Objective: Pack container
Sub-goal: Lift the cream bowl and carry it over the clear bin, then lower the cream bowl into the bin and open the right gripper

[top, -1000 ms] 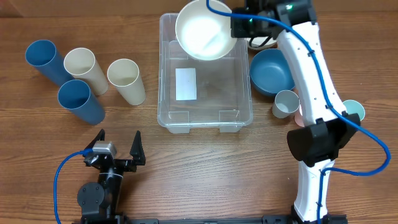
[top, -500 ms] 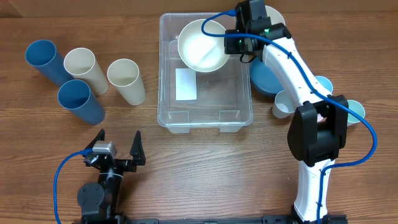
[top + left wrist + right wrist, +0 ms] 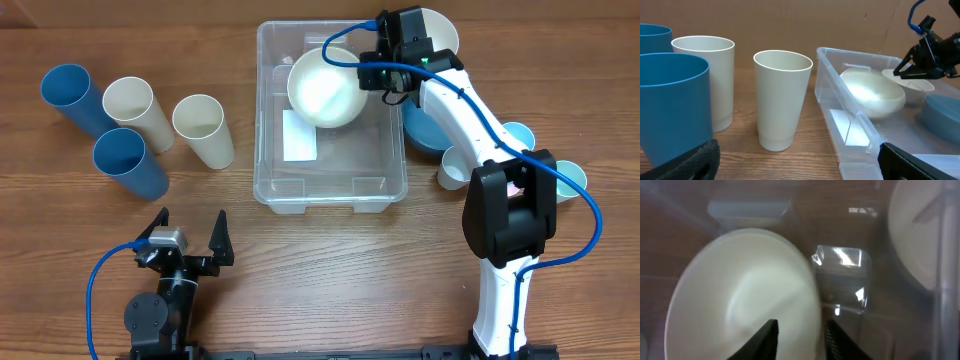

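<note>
The container (image 3: 350, 150) is a clear rectangular bin at the table's centre, with a white label (image 3: 299, 135) on its floor. My right gripper (image 3: 374, 74) is opening at the rim of a white bowl (image 3: 324, 86) and is letting go of it inside the bin's back part, tilted. In the right wrist view the jaws (image 3: 801, 332) stand apart at the bowl's rim (image 3: 740, 295). The left wrist view shows the bowl (image 3: 872, 92) inside the container (image 3: 830, 95). My left gripper (image 3: 190, 245) is open and empty near the front edge.
Two blue cups (image 3: 70, 95) (image 3: 130, 165) and two cream cups (image 3: 135, 108) (image 3: 205, 130) stand left of the bin. A second white bowl (image 3: 440, 28) and a blue bowl (image 3: 430, 125) lie right of it, with small cups (image 3: 458, 168) (image 3: 570, 178) beyond.
My right gripper has carried the white bowl from above the bin's back rim down and forward into the bin. The left arm has not moved.
</note>
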### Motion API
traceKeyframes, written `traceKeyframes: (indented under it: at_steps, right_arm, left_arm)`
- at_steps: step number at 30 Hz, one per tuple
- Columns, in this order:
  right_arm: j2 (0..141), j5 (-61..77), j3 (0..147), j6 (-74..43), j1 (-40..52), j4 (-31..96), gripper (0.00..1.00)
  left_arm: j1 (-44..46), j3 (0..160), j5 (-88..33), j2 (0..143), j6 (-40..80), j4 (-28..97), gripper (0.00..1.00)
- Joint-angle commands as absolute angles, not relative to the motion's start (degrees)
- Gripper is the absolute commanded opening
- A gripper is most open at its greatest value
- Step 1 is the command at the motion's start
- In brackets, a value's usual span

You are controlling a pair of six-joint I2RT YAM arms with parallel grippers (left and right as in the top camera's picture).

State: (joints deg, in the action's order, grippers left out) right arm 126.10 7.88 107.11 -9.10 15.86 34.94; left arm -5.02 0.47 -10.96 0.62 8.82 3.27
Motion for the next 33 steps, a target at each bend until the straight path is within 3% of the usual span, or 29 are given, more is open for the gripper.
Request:
traceKeyframes:
  at_steps: [1, 10, 17, 22, 33]
  right_arm:
    - [127.1, 9.3, 107.0, -9.1, 15.7, 34.9, 0.35]
    - [127.2, 15.6, 111.2, -9.1, 15.7, 40.0, 0.35]
    - [124.8, 20.8, 126.5, -5.5, 18.1, 65.1, 0.35]
    - [125.1, 21.7, 126.8, 0.5, 22.9, 77.2, 0.32]
    - [125.2, 17.0, 112.0, 0.9, 29.0, 74.1, 0.28]
  left_arm:
    - [-5.6, 0.3, -11.6, 0.3, 9.2, 3.2, 1.00]
    - [-5.6, 0.3, -11.6, 0.3, 9.2, 3.2, 1.00]
    - [-5.6, 0.3, -11.6, 0.3, 9.2, 3.2, 1.00]
    - [-5.6, 0.3, -11.6, 0.3, 9.2, 3.2, 1.00]
    - [-5.6, 0.3, -11.6, 0.3, 9.2, 3.2, 1.00]
